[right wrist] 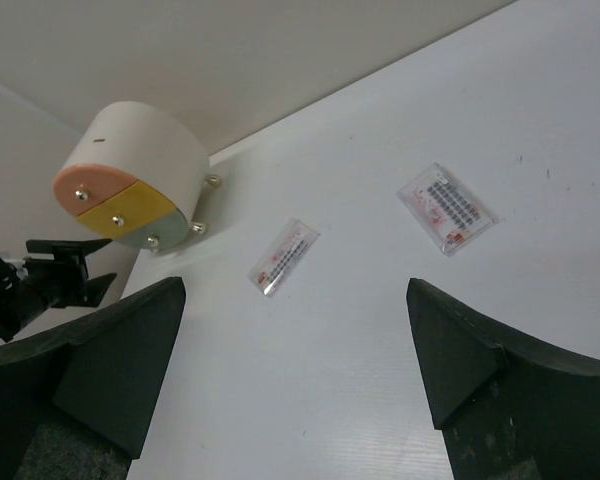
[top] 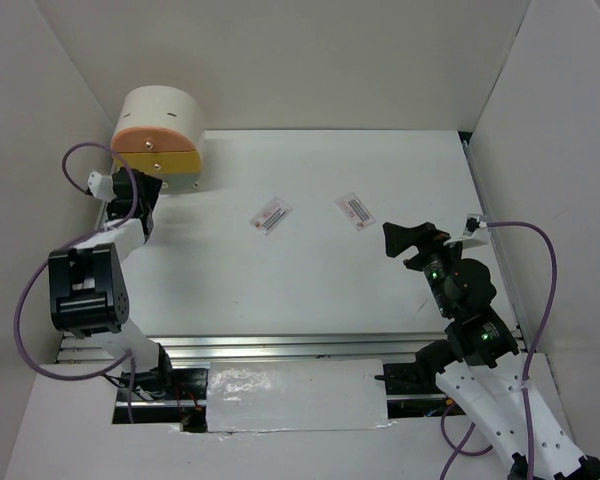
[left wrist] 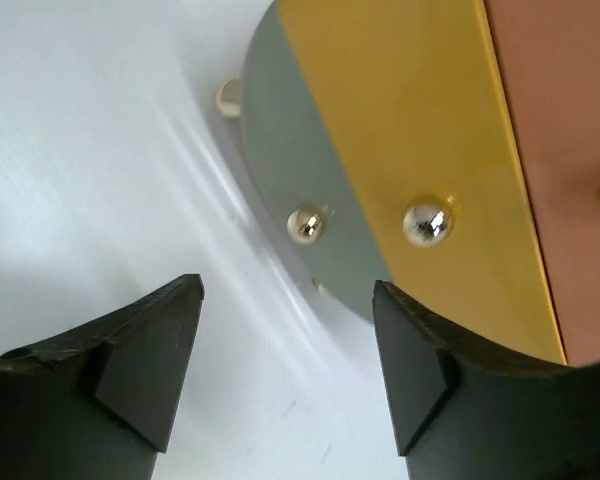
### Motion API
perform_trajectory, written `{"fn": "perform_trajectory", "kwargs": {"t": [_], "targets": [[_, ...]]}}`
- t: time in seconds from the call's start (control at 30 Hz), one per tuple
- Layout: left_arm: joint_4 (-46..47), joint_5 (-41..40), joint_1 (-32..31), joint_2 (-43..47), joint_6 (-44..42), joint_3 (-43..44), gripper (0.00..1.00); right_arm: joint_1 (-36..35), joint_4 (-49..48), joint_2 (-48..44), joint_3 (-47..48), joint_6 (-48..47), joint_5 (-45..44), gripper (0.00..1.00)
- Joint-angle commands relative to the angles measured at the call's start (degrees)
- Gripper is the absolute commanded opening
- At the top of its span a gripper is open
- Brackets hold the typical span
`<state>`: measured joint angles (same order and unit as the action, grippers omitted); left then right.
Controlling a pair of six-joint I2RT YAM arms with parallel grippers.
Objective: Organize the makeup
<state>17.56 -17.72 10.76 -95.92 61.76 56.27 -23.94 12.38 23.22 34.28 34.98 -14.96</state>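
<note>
Now my right gripper (right wrist: 295, 300) is hanging spread and empty by the right edge. Farther on, one sachet (top: 271, 214) and a second sachet (top: 355, 210) are lying flat, apart. They are seeming light, thin and slippery, so I am favouring an edge pinch. My left gripper (left wrist: 288, 300) is gaping before the drawer box (top: 160, 125) in the far left corner.

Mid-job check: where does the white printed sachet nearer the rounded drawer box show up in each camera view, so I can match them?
Top external: the white printed sachet lies centre-left, to the right of the rounded cream, pink and yellow drawer box.
Left wrist: not in view; only the box's drawer fronts show.
Right wrist: just left of centre, below and right of the box.
Shared landmark: the drawer box.
</note>
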Motion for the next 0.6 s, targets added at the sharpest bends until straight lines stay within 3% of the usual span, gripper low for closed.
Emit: {"fn": "perform_trajectory", "kwargs": {"t": [0.0, 0.03, 0.13, 0.27, 0.37, 0.57], "targets": [[7.8, 0.21, -0.04, 4.94, 5.04, -8.08, 0.83, 0.3, -3.68, 0.07, -0.44, -0.7, 1.25, 1.0], [15.06, 1.18, -0.04, 4.69, 4.95, -11.76, 0.89, 0.48, -3.51, 0.07, -0.36, -0.79, 1.42, 1.0], [21.7, 6.52, 0.75, 1.45, 4.6, -13.46, 0.92, 0.39, -3.42, -0.46, -0.71, -0.71, 1.51, 1.0], [40.82, 12.7, 1.89, -5.75, 5.83, -15.75, 0.84, 0.48, -3.86, -1.25, -1.06, -0.79, 1.69, 1.0], [48.93, 15.6, 2.77, -9.71, 6.27, -15.58, 0.79, 0.48, -3.94, -1.16, -1.15, -0.79, 2.13, 1.0], [50.55, 16.84, 3.65, -14.99, 5.13, -11.54, 0.83, 0.48, -4.12, -1.25, -1.32, -0.97, 2.57, 1.0]]}}
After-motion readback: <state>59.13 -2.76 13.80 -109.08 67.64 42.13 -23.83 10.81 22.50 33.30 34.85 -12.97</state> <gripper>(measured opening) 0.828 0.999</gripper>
